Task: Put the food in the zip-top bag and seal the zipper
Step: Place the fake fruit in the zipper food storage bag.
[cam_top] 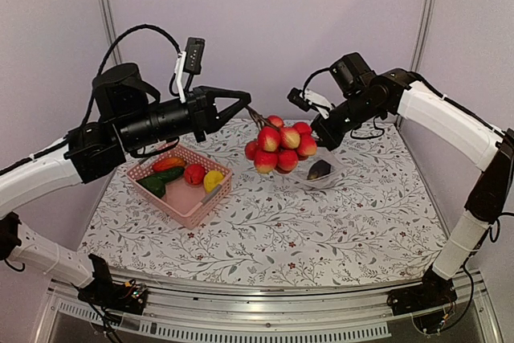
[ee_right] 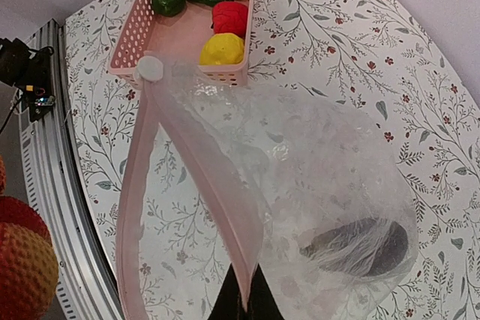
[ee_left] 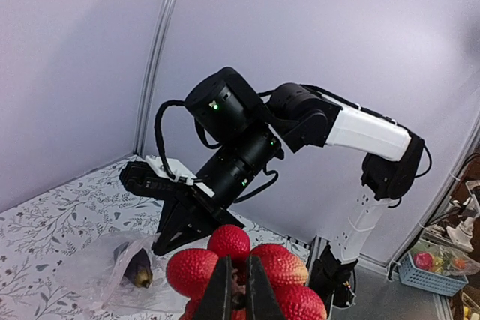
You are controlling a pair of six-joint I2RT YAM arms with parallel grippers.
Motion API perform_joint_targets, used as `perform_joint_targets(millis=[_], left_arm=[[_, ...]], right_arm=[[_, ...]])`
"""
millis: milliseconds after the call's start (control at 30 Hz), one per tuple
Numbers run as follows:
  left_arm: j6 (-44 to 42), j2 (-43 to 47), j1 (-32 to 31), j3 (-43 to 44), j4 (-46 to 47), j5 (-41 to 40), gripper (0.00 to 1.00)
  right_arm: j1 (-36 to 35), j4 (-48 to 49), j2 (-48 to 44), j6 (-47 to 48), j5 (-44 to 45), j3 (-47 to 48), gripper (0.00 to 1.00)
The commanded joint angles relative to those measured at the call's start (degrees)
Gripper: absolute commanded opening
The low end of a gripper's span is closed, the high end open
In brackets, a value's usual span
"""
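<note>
1. Pink latticed basket [cam_top: 158, 202] comes first, standing on the flowered cloth [cam_top: 321, 238] left of the middle, the closest thing to the near edge. An orange piece [cam_top: 169, 163], a green piece [cam_top: 161, 182], a red piece [cam_top: 194, 174] and a yellow piece [cam_top: 214, 180] lie inside it.
2. Past the basket, over the middle of the bench and off the cloth, hangs the bunch of red-yellow balls [cam_top: 281, 146]. The left gripper [cam_top: 247, 104] reaches in from the left edge. In its own wrist view the two fingers are pressed together on the stem at the top of the bunch, with the balls clustered round the fingertips.
3. Just right of the bunch, towards the far right corner, is the zip-top bag [cam_top: 305, 180], clear and crumpled, with its lower part on the cloth. The dark purple eggplant [cam_top: 320, 169] already lies inside it, at the closed bottom end.
4. The right gripper [cam_top: 322, 142] comes down from the far right. Its wrist camera shows the fingers closed in a pinch on the zipper [ee_right: 217, 200], one side of the pinkish strip. The mouth gapes wide, the other side of the strip curving away, and the opening faces the basket and the left edge.
</note>
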State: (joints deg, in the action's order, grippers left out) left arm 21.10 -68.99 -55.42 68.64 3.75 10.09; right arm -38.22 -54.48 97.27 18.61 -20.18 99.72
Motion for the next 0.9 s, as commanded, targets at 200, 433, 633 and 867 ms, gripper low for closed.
perform_joint_targets(millis=[200, 433, 633, 867], left_arm=[[-5.97, -5.95, -0.94, 2.38, 8.71, 1.45, 0.0], [-11.57, -10.43, -0.7, 2.65, 7.41, -4.09, 0.0], [-13.31, -12.61, -0.57, 2.94, 6.23, -11.7, 0.0], [-14.71, -16.39, -0.67, 5.07, 3.14, -16.19, 0.0]], right_arm=[[-0.37, -2.16, -1.63, -1.38, -5.45, 1.97, 0.0], [-0.34, -2.54, -3.76, -1.3, -7.02, 0.83, 0.0], [-0.37, -2.46, -4.63, -1.13, -7.08, -0.08, 0.0], [-0.37, -1.6, -4.45, -1.56, -3.94, 0.8, 0.0]])
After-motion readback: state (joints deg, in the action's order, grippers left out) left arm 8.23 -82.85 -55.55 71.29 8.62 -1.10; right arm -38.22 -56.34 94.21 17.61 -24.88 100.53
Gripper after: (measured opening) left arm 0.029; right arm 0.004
